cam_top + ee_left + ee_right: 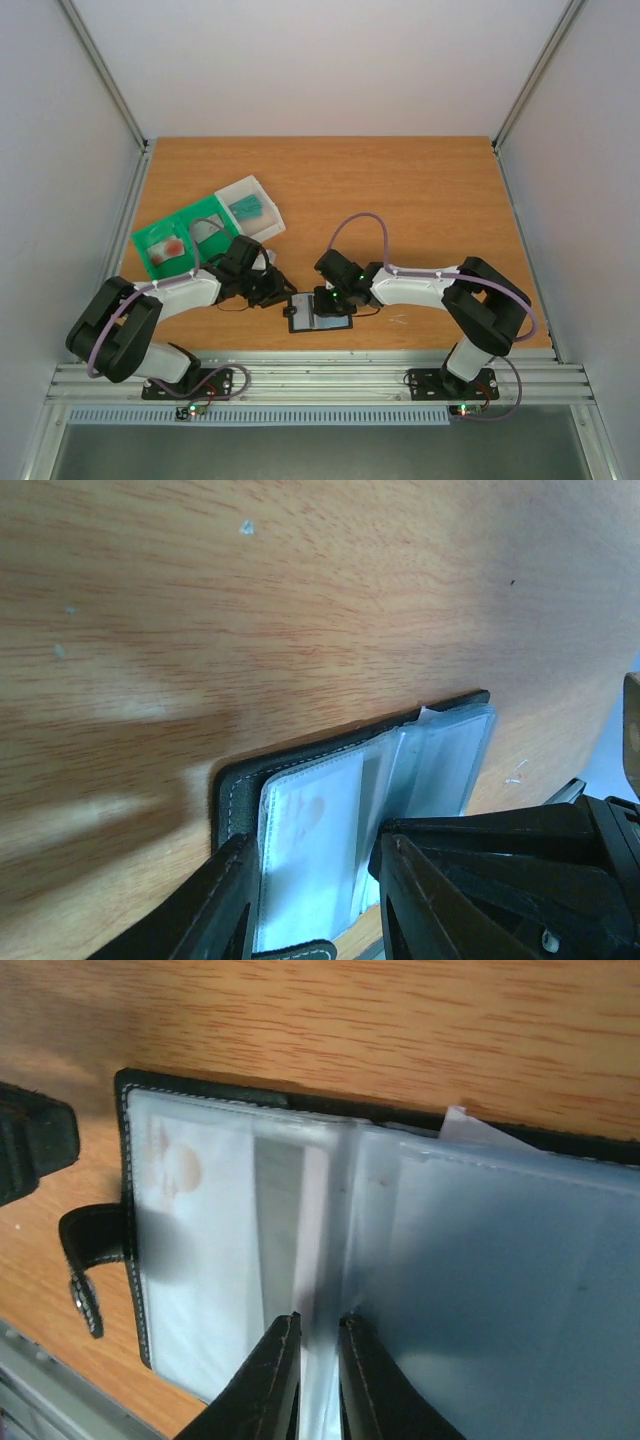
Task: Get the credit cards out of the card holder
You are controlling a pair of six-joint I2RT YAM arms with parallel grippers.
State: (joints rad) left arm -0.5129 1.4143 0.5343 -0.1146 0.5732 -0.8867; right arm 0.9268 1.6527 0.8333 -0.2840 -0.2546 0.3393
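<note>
The black card holder lies open near the table's front edge, its clear greyish-blue sleeves facing up. My left gripper is open at the holder's left side. In the left wrist view it straddles the left sleeve page. My right gripper is over the holder's middle. In the right wrist view it is closing on an upright clear sleeve near the spine. A pale insert with a faint reddish mark shows through the left sleeve. A teal card and a red-pink card lie in the tray.
The green-and-white sorting tray stands behind my left arm at the table's left. The holder's tab sticks out at its left edge. A white corner pokes from the holder's far edge. The metal rail runs just below.
</note>
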